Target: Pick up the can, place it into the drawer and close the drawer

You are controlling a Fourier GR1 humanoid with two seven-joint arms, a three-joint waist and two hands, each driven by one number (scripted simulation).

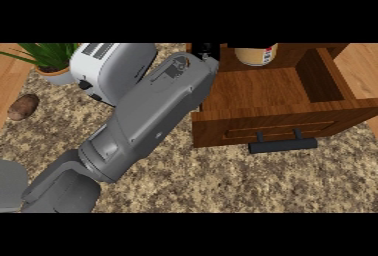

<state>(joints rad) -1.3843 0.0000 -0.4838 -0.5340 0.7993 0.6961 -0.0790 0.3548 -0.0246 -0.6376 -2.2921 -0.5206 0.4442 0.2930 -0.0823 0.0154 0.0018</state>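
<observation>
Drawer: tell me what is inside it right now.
Nothing can be seen inside it yet; a can is held above the open drawer, its top cut off by the view's edge. The forearm covers the drawer's left edge.

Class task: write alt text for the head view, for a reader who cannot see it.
A grey robot forearm reaches diagonally across a speckled stone counter towards an open brown wooden drawer with a black bar handle; a cream can with a red label is held above the drawer. Behind the arm are a white toaster, a potted green plant and a brown potato.
</observation>
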